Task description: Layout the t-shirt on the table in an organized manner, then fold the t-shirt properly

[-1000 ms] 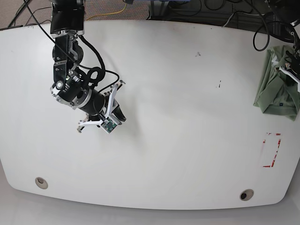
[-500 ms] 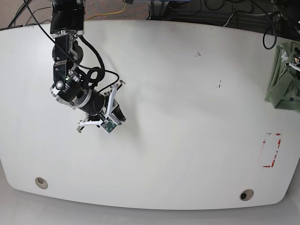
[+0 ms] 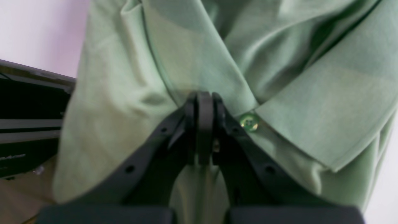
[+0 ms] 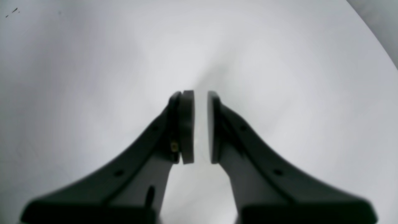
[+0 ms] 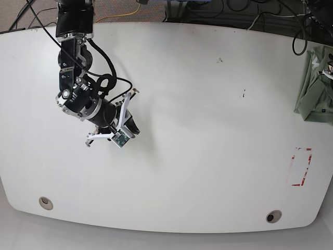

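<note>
1. The t-shirt [image 5: 315, 86] was pale green, soft and full of folds. It hung in a bunch at the right edge of the tabletop, near the far right corner.
2. A small shiny button [image 3: 248, 122] sat on the cloth beside a flat folded flap.
3. The left gripper [image 3: 203, 102] was pinched tight on a fold of the t-shirt.
4. The right gripper [image 4: 196, 99] hung over the left part of the table [image 5: 197, 130]. Its jaws had only a thin gap, with nothing in them.
5. The table was white and shiny with round corners.
6. It had a red tape box [image 5: 301, 166] near the right edge and two round holes [image 5: 46, 202] by the near edge.
7. Dark cables [image 5: 223, 15] lay on the floor past the far edge.
</note>
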`<state>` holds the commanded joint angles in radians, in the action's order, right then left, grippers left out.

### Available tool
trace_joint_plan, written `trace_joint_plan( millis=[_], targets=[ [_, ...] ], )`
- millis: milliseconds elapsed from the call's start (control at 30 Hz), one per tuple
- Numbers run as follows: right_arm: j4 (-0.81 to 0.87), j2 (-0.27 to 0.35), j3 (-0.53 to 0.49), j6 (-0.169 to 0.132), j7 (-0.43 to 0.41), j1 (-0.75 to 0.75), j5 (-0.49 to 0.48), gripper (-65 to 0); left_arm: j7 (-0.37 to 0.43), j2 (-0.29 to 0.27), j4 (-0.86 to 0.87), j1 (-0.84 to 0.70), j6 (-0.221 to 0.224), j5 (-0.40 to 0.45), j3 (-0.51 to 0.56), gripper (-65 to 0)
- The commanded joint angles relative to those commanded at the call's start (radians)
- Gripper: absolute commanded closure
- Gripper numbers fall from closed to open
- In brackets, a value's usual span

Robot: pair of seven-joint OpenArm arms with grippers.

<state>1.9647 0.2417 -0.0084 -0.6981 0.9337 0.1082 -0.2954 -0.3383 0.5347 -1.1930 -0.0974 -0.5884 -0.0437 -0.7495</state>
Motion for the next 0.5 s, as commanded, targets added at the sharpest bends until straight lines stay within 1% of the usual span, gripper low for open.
trace_joint_plan(
  millis=[100, 167, 233, 300, 400, 500],
  targets=[
    [0.02, 0.002, 0.0, 0.0, 0.0, 0.003, 0.008, -7.1, -0.061, -0.006, -0.127, 0.0, 0.0, -0.002, 0.0, 0.0],
    [0.029, 0.003, 0.0, 0.0, -0.003, 0.006, 0.009, -7.1, -0.1, -0.028, -0.212, 0.006, 0.0, -0.002, 0.002, 0.0],
    [0.031, 0.021, 0.0, 0.0, -0.009, 0.011, 0.009, -6.8, -0.127, -0.078, -0.336, 0.043, 0.0, -0.002, 0.017, 0.0],
    [0.031, 0.026, 0.0, 0.0, -0.029, 0.025, 0.009, -6.7, -0.14, -0.118, -0.41, 0.068, 0.0, 0.0, 0.046, 0.0],
    [0.023, 0.032, 0.0, 0.0, -0.098, 0.028, 0.009, -6.5, -0.152, -0.18, -0.522, 0.091, 0.0, 0.0, 0.107, 0.0],
    [-0.003, 0.038, 0.0, 0.0, -0.176, 0.026, 0.011, -6.5, -0.147, -0.262, -0.605, 0.095, 0.003, 0.003, 0.153, 0.0]
  ],
)
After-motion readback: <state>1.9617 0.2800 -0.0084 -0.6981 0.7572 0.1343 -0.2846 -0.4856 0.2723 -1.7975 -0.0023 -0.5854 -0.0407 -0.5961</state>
